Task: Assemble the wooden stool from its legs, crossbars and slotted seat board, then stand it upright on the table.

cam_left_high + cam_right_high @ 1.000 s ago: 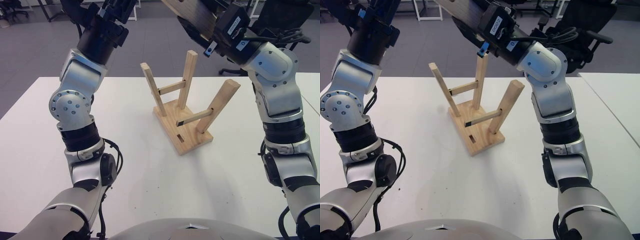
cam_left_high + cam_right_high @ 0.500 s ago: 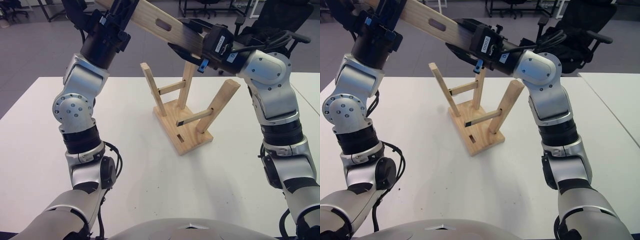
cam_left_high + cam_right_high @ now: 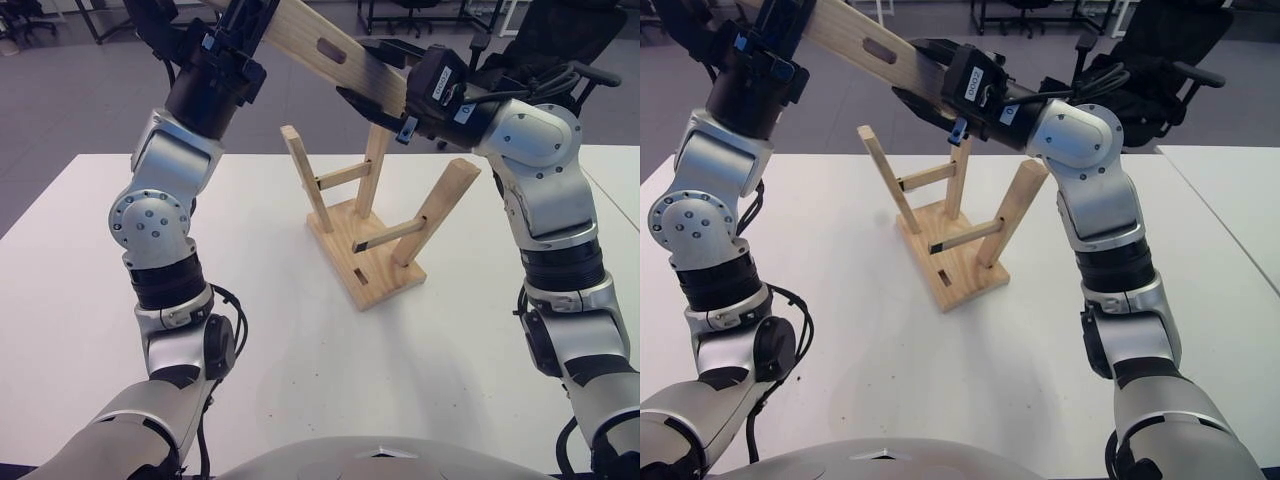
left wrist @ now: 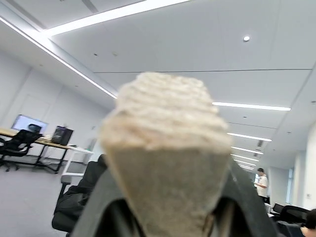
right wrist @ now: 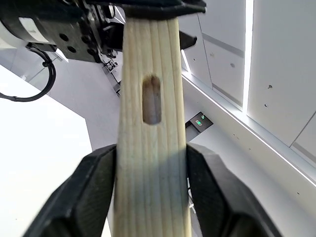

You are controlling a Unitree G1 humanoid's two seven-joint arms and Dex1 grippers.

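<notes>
A long wooden leg point(image 3: 322, 45) with an oval slot hangs in the air above the table, slanting down to the right. My left gripper point(image 3: 238, 35) is shut on its upper end, whose end grain point(image 4: 168, 143) sits between that gripper's fingers. My right gripper point(image 3: 392, 88) is shut on its lower end, black fingers point(image 5: 84, 197) pressing both edges. Below, the seat board point(image 3: 372, 275) lies flat on the white table point(image 3: 80, 260). Three legs point(image 3: 436, 210) stand up from it, two joined by a crossbar, the third with a crossbar whose other end is free.
The seat board has a bare slot point(image 3: 360, 272) near its front corner. Bare tabletop spreads to the left and front of the stool. Office chairs point(image 3: 560, 30) stand on the floor behind the table's far edge.
The right gripper has swung the held leg down and leftward into fuller view. The left gripper now grips its upper end. The stool on the table has not moved.
</notes>
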